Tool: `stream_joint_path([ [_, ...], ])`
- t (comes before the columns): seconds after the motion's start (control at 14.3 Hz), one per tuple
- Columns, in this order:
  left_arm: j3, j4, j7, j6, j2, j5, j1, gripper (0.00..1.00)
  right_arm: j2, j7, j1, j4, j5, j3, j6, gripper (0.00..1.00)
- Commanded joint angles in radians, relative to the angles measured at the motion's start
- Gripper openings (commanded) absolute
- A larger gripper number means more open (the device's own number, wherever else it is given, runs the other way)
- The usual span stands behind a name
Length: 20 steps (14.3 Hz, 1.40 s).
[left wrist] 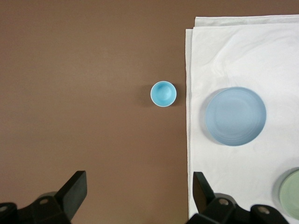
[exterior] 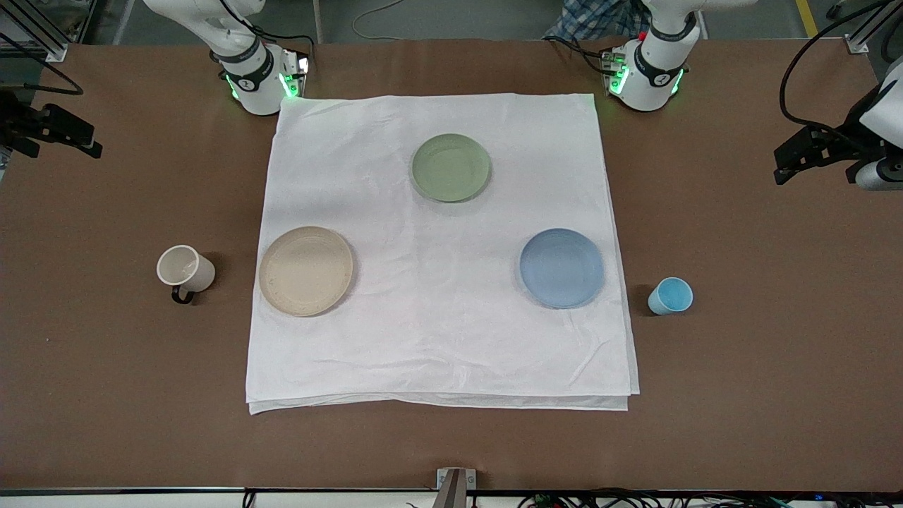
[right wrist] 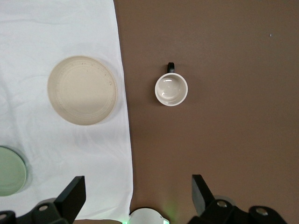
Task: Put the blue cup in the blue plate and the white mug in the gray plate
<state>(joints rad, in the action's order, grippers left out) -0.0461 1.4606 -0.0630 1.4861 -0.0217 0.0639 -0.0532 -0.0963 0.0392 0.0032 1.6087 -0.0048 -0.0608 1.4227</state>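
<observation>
The blue cup point(exterior: 670, 295) stands upright on the bare brown table, beside the cloth toward the left arm's end; it also shows in the left wrist view point(left wrist: 163, 93). The blue plate point(exterior: 561, 267) point(left wrist: 236, 116) lies empty on the cloth next to it. The white mug point(exterior: 185, 269) point(right wrist: 171, 89) stands upright toward the right arm's end, its black handle pointing to the front camera. The gray plate point(exterior: 306, 270) point(right wrist: 82, 90) lies empty beside it. My left gripper point(exterior: 794, 156) point(left wrist: 138, 182) and right gripper point(exterior: 70, 135) point(right wrist: 138, 183) hang open and empty, high over the table's ends.
A pale green plate point(exterior: 451, 167) lies empty on the white cloth point(exterior: 437, 339), farther from the front camera than the other plates. Both arm bases stand along the cloth's farthest edge. Bare brown table surrounds the cloth.
</observation>
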Motion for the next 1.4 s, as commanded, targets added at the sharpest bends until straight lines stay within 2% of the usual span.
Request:
stream_joint_path([
  [0.0,0.005,0.015,0.000,0.000,0.013,-0.013,-0.002,1.00,-0.023,0.045,0.011,0.025,-0.014,-0.001,0.018,1.00],
  [0.28,0.011,-0.014,0.022,0.006,-0.033,-0.013,0.010,1.00,-0.022,0.039,0.008,0.022,0.005,-0.004,0.009,1.00],
  [0.56,0.014,0.007,0.022,0.081,-0.131,-0.024,0.016,1.00,-0.011,0.045,0.004,-0.012,-0.009,-0.007,-0.005,1.00],
  [0.7,0.014,0.059,0.022,0.181,-0.187,-0.024,0.025,1.00,0.048,0.040,-0.002,-0.023,-0.001,-0.010,0.022,1.00],
  [0.84,0.014,0.122,0.020,0.288,-0.243,-0.024,0.027,1.00,0.174,0.047,-0.012,-0.032,-0.012,-0.010,0.126,1.00],
  [0.98,0.014,0.220,0.012,0.415,-0.259,-0.024,0.029,1.00,0.259,0.045,-0.046,-0.007,-0.006,-0.010,0.223,1.00],
  [1.12,0.014,0.314,-0.001,0.526,-0.286,-0.026,0.027,1.00,0.352,0.042,-0.080,0.071,0.005,-0.008,0.360,1.00],
  [1.33,0.014,0.395,-0.003,0.656,-0.343,-0.026,0.032,0.96,0.423,0.034,-0.106,0.247,0.028,-0.008,0.672,1.00],
])
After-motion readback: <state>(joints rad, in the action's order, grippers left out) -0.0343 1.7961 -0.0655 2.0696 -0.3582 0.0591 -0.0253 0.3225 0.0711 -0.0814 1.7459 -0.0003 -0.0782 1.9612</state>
